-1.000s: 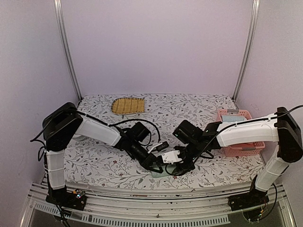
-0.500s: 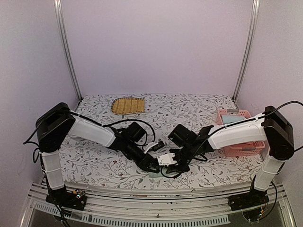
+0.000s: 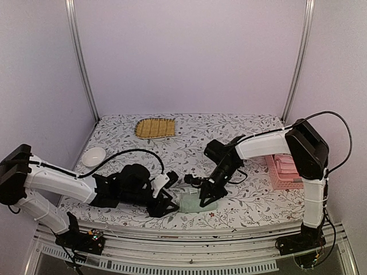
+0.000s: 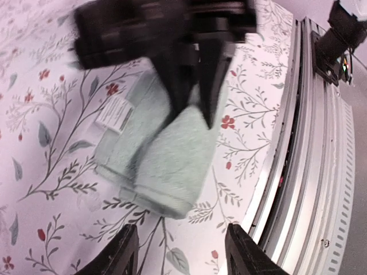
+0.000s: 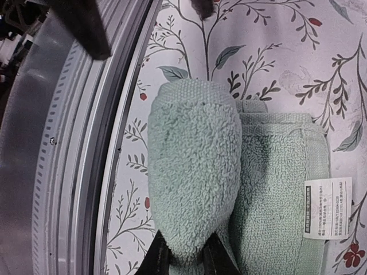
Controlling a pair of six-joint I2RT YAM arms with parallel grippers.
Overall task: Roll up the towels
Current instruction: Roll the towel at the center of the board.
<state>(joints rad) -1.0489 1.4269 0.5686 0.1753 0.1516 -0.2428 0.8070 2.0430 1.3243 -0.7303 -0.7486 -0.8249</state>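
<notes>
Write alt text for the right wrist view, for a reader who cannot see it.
A pale green towel, partly rolled, lies on a floral tablecloth, the roll's near end pinched in the right gripper. Its flat part shows a white care label.

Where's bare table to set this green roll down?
Free: the back-centre table between the woven mat and pink basket; between mat and white bowl. Crowded: near edge, where the left end effector and right end effector are at the green towel.

Green towel point(image 5: 195, 172) looped terry, matt; table cover point(image 5: 275, 51) smooth, printed; rail point(image 5: 57, 172) ribbed metal
</notes>
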